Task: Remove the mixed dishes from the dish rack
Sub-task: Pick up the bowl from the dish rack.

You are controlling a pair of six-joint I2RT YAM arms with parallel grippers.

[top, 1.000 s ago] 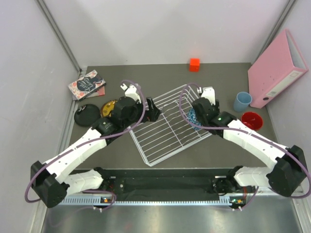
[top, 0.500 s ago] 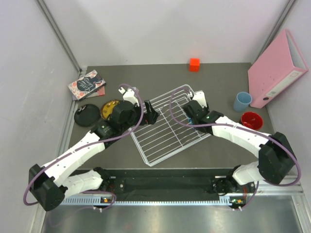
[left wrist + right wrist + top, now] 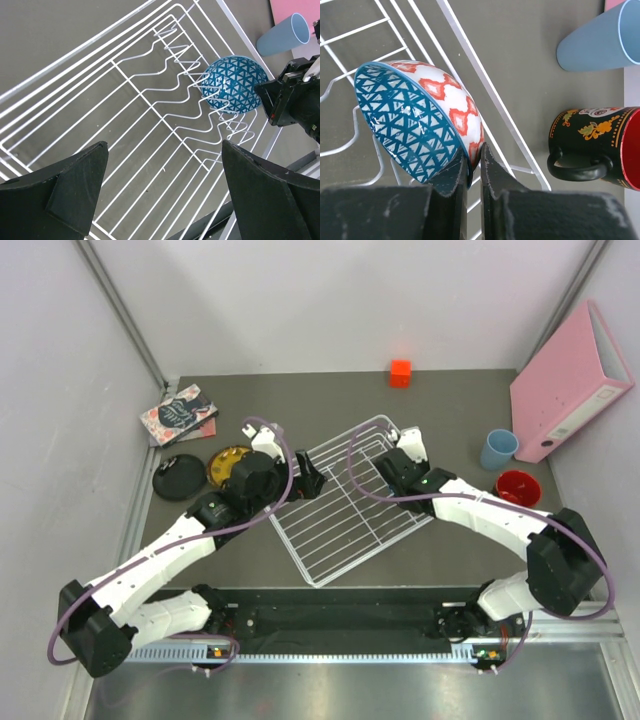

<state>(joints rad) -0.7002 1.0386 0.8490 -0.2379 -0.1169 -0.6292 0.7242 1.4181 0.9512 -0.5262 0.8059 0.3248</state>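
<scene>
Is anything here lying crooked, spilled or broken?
The dish rack sits turned at an angle to the table, not square with its edges. The blue patterned bowl stands on edge in it, its rim pinched by the right gripper. Nothing looks spilled or broken.

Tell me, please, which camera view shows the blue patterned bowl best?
The right wrist view: the blue patterned bowl fills it close up, both patterns clear, its rim pinched by the right tool. The left wrist view shows it smaller, among the dish rack's wires. In the top view the right arm hides it.
</scene>
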